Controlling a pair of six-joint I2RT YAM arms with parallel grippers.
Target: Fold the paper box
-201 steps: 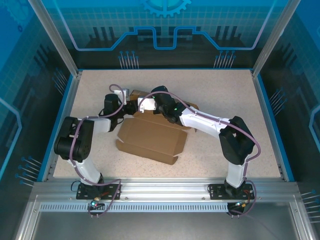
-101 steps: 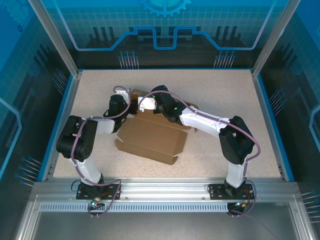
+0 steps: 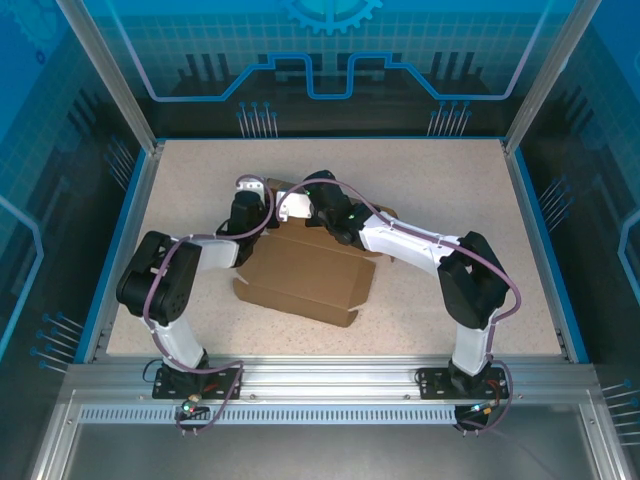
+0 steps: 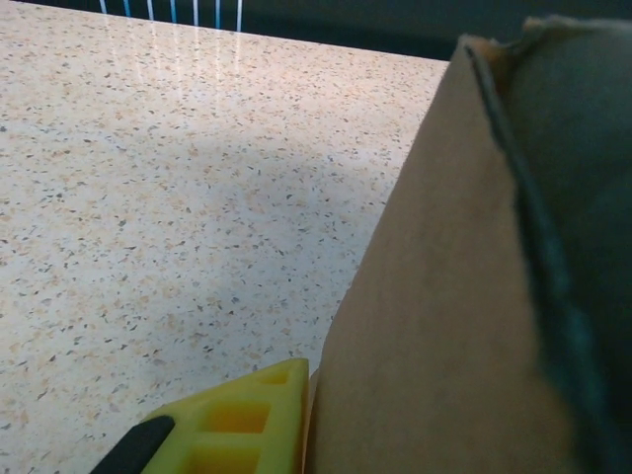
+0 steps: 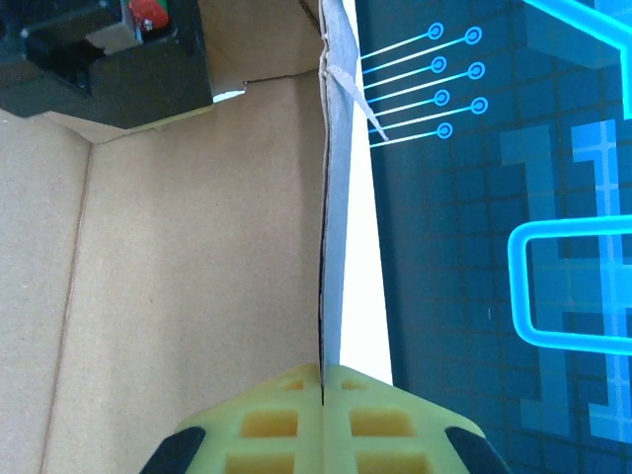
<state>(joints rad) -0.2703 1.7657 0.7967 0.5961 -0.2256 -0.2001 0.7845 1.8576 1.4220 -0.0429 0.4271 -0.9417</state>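
Since a second ago our left gripper (image 3: 265, 203) swings in to the far wall of the paper box (image 3: 300, 275), and we cannot tell its grip. Our right gripper (image 5: 323, 390) pinches that wall alongside, the box stretching left-right.

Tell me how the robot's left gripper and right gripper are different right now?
The right gripper is shut, both yellow fingers pinching a thin wall of the paper box; the left gripper shows one yellow finger beside a cardboard wall, grip unclear. The right gripper reaches in from the right, the left gripper from the left. Both meet at the box's far edge.
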